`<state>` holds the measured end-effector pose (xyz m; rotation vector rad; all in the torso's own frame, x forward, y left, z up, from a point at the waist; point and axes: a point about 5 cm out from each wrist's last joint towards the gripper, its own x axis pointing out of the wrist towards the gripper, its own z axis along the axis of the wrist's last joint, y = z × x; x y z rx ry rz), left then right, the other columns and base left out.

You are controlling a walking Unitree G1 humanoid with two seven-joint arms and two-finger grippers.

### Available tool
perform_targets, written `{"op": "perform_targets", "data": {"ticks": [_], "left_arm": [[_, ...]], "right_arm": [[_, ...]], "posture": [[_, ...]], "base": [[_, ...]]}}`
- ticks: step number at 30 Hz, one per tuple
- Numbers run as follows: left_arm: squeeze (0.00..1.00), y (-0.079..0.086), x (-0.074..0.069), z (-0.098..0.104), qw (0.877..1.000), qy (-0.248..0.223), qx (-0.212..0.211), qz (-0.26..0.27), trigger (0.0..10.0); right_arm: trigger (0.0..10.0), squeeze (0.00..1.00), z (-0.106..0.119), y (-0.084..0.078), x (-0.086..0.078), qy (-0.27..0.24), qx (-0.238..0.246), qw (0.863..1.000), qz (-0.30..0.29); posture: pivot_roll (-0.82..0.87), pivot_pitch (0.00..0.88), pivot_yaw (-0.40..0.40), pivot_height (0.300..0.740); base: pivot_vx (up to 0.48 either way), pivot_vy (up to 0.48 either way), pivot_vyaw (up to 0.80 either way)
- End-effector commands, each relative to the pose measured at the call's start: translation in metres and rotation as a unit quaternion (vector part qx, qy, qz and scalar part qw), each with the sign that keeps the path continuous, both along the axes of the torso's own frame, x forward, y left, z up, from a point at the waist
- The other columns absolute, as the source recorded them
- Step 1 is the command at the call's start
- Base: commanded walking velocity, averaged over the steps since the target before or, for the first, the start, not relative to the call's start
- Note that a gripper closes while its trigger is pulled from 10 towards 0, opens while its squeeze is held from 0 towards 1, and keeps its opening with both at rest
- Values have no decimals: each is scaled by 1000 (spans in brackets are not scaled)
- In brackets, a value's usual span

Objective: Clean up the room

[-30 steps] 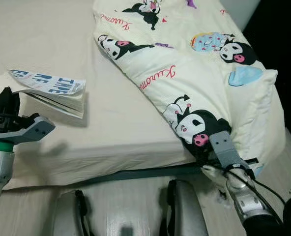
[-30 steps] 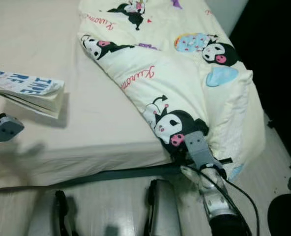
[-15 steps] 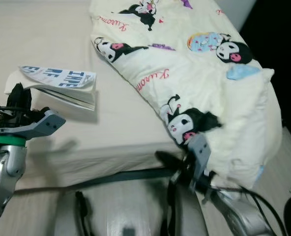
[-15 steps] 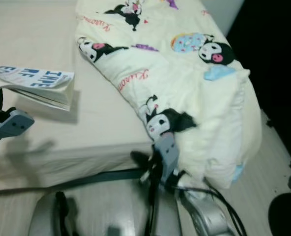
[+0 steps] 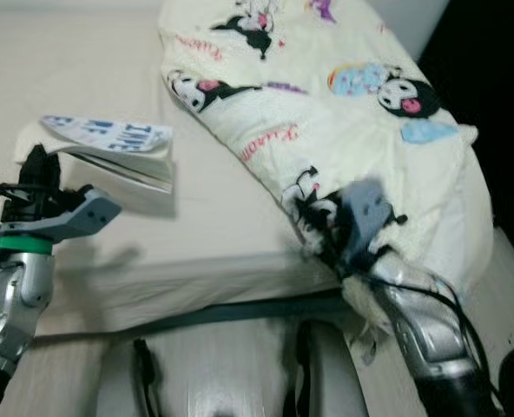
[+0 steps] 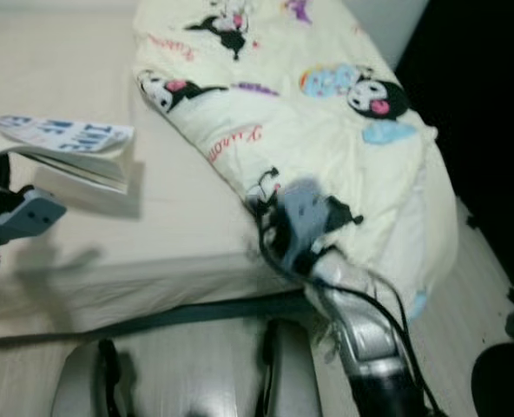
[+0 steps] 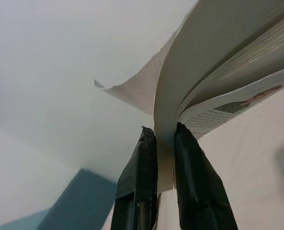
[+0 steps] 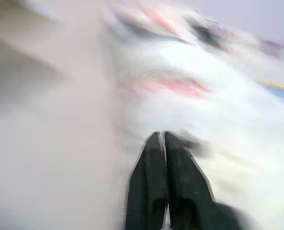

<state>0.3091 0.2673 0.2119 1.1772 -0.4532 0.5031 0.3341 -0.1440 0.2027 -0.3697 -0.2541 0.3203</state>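
An open magazine with blue lettering is held up above the beige bed at the left. My left gripper is shut on its near edge; in the left wrist view the two black fingers pinch a curled page. A cream quilt printed with black cartoon figures covers the bed's right side. My right gripper is at the quilt's near edge by the mattress corner. The blurred right wrist view shows its fingers pressed together, pointing at the quilt.
A dark frame band runs under the mattress's front edge. My own legs stand close against the bed. The quilt hangs over the right side toward pale floor, with a dark area beyond.
My right gripper rose against the quilt's near edge. The left gripper and magazine have kept their hold and place.
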Motion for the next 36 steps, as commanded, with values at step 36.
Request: {"op": "perform_targets", "data": {"ticks": [36], "left_arm": [[0,0,-7,5,1000,-1,-9,-1,10000]], "right_arm": [[10000,0,-80,10,23,125,57,986,-93]], "posture": [[16,177,47,505]], "base": [[0,0,0]]}}
